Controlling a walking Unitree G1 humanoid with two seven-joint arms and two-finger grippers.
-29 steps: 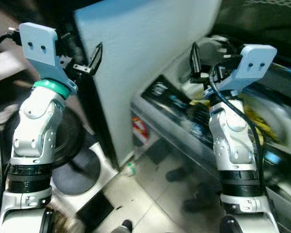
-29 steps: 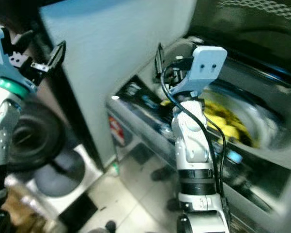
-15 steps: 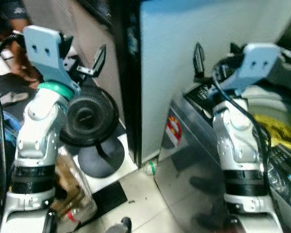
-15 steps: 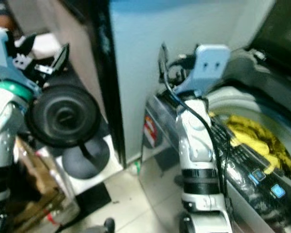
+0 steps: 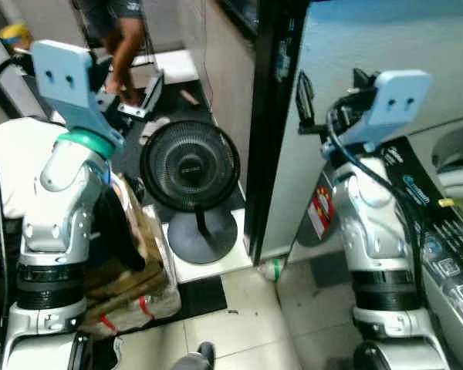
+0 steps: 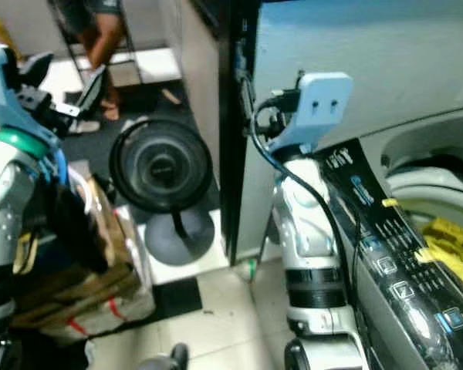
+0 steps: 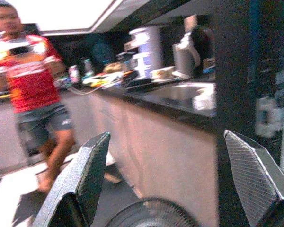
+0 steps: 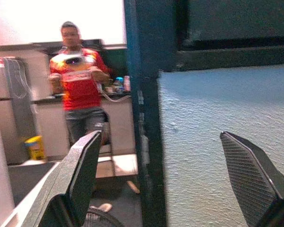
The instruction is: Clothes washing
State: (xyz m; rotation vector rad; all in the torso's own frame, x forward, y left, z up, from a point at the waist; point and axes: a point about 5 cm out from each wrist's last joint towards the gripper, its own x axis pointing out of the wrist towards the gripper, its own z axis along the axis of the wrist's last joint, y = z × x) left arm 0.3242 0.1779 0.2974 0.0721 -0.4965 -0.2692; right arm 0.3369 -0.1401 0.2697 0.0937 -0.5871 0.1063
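Both arms are raised in front of the robot. The left gripper (image 5: 131, 96) is up at about 10 o'clock in the head views, its jaws spread wide with nothing between them; one of its fingers (image 7: 83, 179) frames a long dark tabletop (image 7: 180, 101) carrying kettles and containers. The right gripper (image 5: 312, 108) is up at about 1 o'clock, jaws likewise wide apart and holding nothing, facing a pale textured panel (image 8: 227, 109) beside a black upright post (image 8: 144, 123).

The washing machine (image 6: 401, 254) sits at 3 to 4 o'clock, a top loader with a dark glossy control strip along its front edge. Yellow clothes (image 6: 451, 247) lie inside its tub, well apart from both grippers.

A black floor fan (image 5: 189, 166) stands on the tiled floor (image 5: 247, 324) near the centre, just beside the post. At 8 o'clock a bundle wrapped in clear plastic (image 5: 135, 262) rests on the floor next to the left arm. A person (image 8: 80, 94) in a red shirt and grey shorts sits at 11 to 12 o'clock, beyond the fan.
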